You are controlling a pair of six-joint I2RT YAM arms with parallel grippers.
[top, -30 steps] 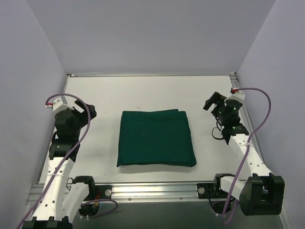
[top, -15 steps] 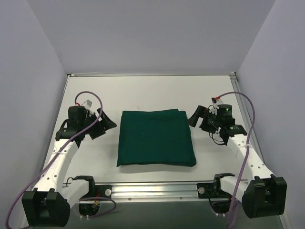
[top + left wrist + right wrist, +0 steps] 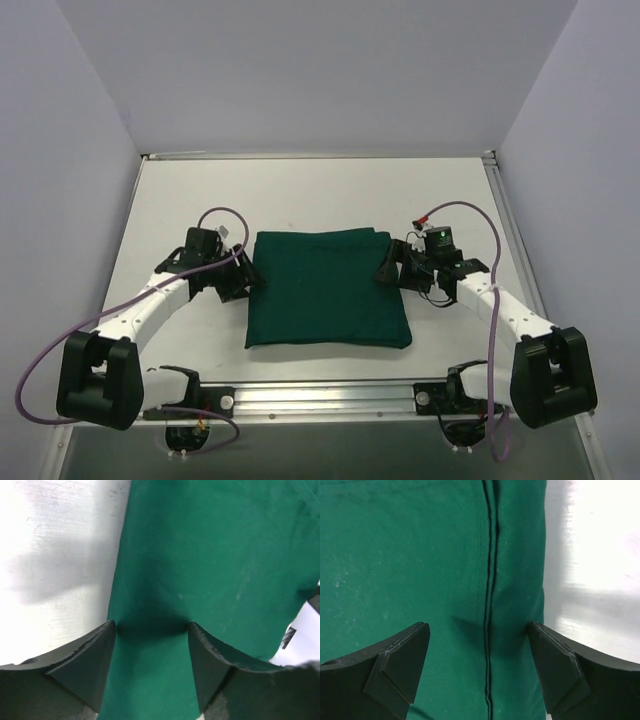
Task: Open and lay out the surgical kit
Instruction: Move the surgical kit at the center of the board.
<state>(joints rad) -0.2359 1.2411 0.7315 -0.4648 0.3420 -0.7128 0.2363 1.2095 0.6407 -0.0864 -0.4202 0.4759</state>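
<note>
Pale purple walls (image 3: 300,70) stand around a white tabletop (image 3: 300,190). A dark green folded cloth bundle (image 3: 328,288) lies flat in the middle of that tabletop, a bit closer to my side. It is folded shut into a neat square.

I have two arms, and both reach in toward the cloth from the sides. My left end effector (image 3: 240,283) is at the left edge of the cloth. My right end effector (image 3: 392,266) is at the right edge, a little nearer the far corner.

From my left wrist, I see my two black fingers (image 3: 95,665) spread apart. One tip sits right at the edge of the cloth, by the bare tabletop. The other tip is over the green cloth. A strip of cloth with a dark shadow lies between them. Nothing is pinched.

From my right wrist, my fingers (image 3: 395,670) are apart too, even wider. One tip is over the cloth. The other is by the cloth's right edge, beside the bright tabletop. Two thin dark fold lines run down the cloth between them. Nothing is pinched here either.

I cannot tell if any of my tips press on the cloth or float just above it.

A purple cable (image 3: 225,213) loops over each arm. A silver metal rail (image 3: 320,400) runs along the near edge.
</note>
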